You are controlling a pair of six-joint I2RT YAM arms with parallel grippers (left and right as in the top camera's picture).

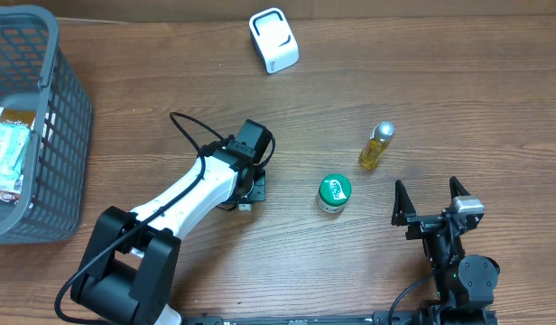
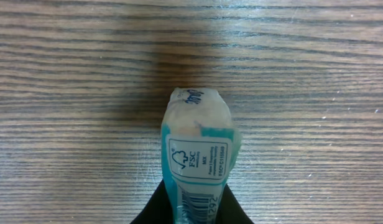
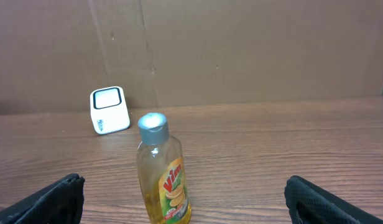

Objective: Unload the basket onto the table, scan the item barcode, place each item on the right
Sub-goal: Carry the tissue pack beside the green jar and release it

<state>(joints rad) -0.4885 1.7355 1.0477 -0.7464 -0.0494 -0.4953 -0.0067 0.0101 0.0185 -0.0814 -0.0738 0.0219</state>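
Left pincer, overhead: left pincer [image 1: 248, 191] sits near the middle of the table [image 1: 440, 72], pointing down. Its load is hidden under it from here.
Right pincer, overhead: right pincer [image 1: 431, 200] at 4 o'clock on the table, jaws spread wide, nothing between them.
Scanner, overhead: white scanner [image 1: 273, 41] at 12 o'clock, well apart from both arms.
Loose goods, overhead: green-lidded jar [image 1: 334, 192] just at 3 o'clock of the left pincer. A yellow bottle [image 1: 375, 146] is at 2 o'clock of the jar, apart from it.
Basket, overhead: grey basket [image 1: 52, 117] at 9 o'clock, packs lying inside.
Grip, left wrist: jaws clamped on a teal-and-white packet [image 2: 198, 155], with dark fingers [image 2: 151, 214] pressing both flanks at 6 o'clock.
Packet, left wrist: free end points to 12 o'clock over bare wood. An FSC mark and a barcode strip face the camera. Contact with the table cannot be told.
Fingers, right wrist: fingers [image 3: 55, 199] at 7 and 5 o'clock, wide apart.
Bottle, right wrist: upright with a grey cap, beyond the tips.
Scanner, right wrist: at 11 o'clock of the bottle, farther back.
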